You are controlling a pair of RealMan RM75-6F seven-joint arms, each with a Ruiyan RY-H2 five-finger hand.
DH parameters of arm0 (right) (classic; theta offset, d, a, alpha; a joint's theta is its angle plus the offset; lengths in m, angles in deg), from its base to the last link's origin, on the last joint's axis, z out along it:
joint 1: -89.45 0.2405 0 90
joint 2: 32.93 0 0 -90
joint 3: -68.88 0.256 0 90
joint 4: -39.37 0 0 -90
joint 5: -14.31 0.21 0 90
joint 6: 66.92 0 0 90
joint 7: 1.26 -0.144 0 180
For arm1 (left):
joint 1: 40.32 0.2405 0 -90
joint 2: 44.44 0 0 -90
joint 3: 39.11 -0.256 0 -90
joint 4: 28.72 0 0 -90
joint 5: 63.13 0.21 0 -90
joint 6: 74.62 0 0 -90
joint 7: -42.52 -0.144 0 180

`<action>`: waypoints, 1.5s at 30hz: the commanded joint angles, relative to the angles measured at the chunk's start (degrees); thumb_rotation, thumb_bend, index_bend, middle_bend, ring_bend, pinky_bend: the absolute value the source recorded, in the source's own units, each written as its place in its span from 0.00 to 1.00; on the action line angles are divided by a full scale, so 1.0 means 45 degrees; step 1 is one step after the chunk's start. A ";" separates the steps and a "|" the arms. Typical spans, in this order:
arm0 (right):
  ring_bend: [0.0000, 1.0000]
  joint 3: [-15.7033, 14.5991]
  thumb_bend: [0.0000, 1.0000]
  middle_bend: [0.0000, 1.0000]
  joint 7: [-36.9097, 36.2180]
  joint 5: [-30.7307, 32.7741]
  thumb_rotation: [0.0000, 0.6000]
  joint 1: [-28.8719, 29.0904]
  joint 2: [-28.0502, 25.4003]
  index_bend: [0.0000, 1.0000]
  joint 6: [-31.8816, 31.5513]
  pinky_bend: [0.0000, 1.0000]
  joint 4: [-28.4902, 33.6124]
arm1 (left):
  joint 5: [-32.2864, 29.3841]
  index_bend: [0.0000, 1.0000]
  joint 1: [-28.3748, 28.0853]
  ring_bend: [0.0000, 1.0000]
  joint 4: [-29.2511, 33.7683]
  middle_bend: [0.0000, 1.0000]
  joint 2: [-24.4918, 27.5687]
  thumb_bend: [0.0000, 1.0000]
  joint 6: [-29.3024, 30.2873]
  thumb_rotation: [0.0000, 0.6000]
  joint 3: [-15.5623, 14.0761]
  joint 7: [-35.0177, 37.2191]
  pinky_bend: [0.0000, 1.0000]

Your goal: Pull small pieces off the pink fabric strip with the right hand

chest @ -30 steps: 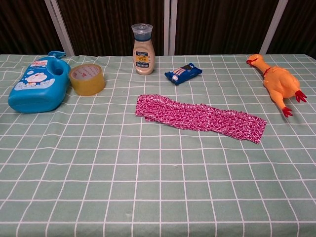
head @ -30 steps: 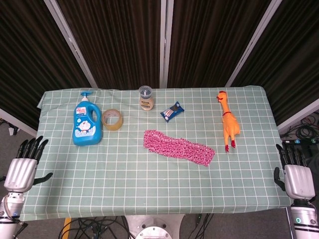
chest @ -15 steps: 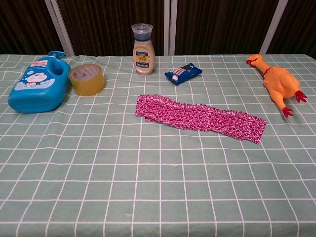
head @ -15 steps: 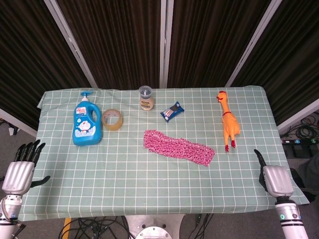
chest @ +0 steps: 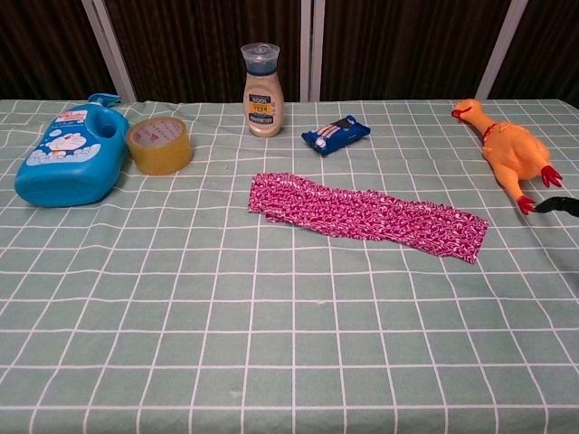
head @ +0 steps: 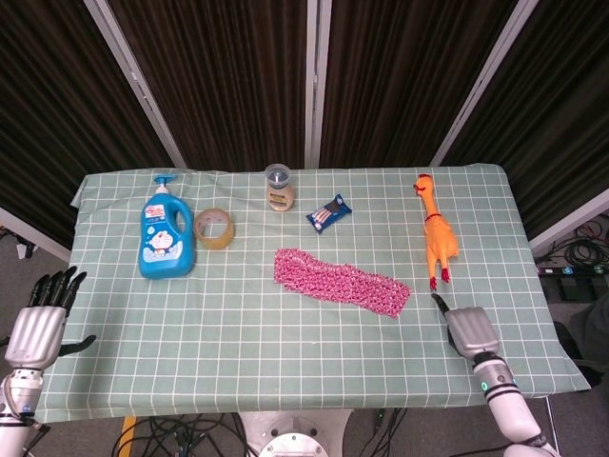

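The pink fabric strip (head: pixel 341 282) (chest: pixel 362 215) lies flat in the middle of the green checked tablecloth, slanting down to the right. My right hand (head: pixel 471 330) rests on the table's front right part, a short way right of the strip's near end and apart from it. Its silver back faces up, the thumb sticks out and it holds nothing. In the chest view only a dark fingertip (chest: pixel 561 205) shows at the right edge. My left hand (head: pixel 38 322) hangs off the table's left front corner, fingers spread and empty.
An orange rubber chicken (head: pixel 438 238) (chest: pixel 509 149) lies just beyond the right hand. A blue detergent bottle (head: pixel 164 233), a tape roll (head: pixel 214 228), a small jar (head: pixel 278 188) and a blue snack packet (head: pixel 328 213) stand along the back.
My right hand has come in from beyond the table's right edge, leftward over the cloth toward the strip's near end. The left hand dropped slightly. The strip has not moved.
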 commanded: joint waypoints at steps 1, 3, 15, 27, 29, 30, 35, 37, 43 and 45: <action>0.84 0.0417 1.00 0.88 0.0939 0.1438 1.00 0.1154 0.0706 0.13 0.0864 0.78 0.0041 | -0.0047 0.02 -0.0083 0.00 0.0014 0.00 0.0015 0.09 -0.0110 1.00 0.0035 0.0001 0.05; 0.84 0.0519 1.00 0.88 0.1039 0.2024 1.00 0.1546 0.0821 0.13 0.1181 0.78 0.0073 | -0.0037 0.02 -0.0109 0.00 -0.0003 0.00 0.0004 0.09 -0.0138 1.00 0.0032 -0.0027 0.05; 0.84 0.0280 1.00 0.88 0.1752 0.4014 1.00 0.3201 0.1528 0.15 0.1226 0.78 -0.0180 | -0.0092 0.02 -0.0332 0.00 0.0181 0.00 0.0001 0.09 -0.0422 1.00 0.0056 -0.0399 0.05; 0.84 -0.0481 1.00 0.88 0.1532 0.4475 1.00 0.3554 0.1412 0.15 0.0655 0.78 -0.0160 | -0.0126 0.02 -0.0303 0.00 0.0030 0.00 0.0025 0.09 -0.0491 1.00 -0.0052 -0.0238 0.05; 0.84 -0.0608 1.00 0.88 0.1477 0.4520 1.00 0.3603 0.1428 0.16 0.0663 0.78 -0.0200 | -0.0134 0.02 -0.0295 0.00 0.0020 0.00 0.0026 0.09 -0.0493 1.00 -0.0066 -0.0226 0.05; 0.84 -0.0664 1.00 0.88 0.1450 0.4520 1.00 0.3618 0.1428 0.16 0.0663 0.78 -0.0203 | -0.0133 0.02 -0.0300 0.00 0.0027 0.00 0.0025 0.09 -0.0497 1.00 -0.0066 -0.0233 0.05; 0.84 -0.0957 1.00 0.88 0.1101 0.4284 1.00 0.3529 0.1392 0.17 0.0524 0.78 -0.0155 | -0.0154 0.02 -0.0278 0.00 0.0047 0.00 0.0040 0.09 -0.0466 1.00 -0.0074 -0.0252 0.05; 0.84 -0.1105 1.00 0.88 0.0867 0.4053 1.00 0.3401 0.1377 0.18 0.0404 0.78 -0.0169 | -0.0147 0.02 -0.0262 0.00 0.0031 0.00 0.0052 0.09 -0.0445 1.00 -0.0085 -0.0209 0.05; 0.84 -0.1543 1.00 0.88 0.0221 0.3335 1.00 0.3023 0.1248 0.19 0.0210 0.78 -0.0070 | -0.0104 0.02 -0.0273 0.00 0.0099 0.00 0.0084 0.09 -0.0463 1.00 -0.0126 -0.0243 0.05; 0.84 -0.1692 1.00 0.88 0.0002 0.2956 1.00 0.2882 0.1186 0.20 0.0113 0.78 0.0076 | -0.0123 0.02 -0.0241 0.00 0.0085 0.00 0.0090 0.09 -0.0452 1.00 -0.0146 -0.0222 0.05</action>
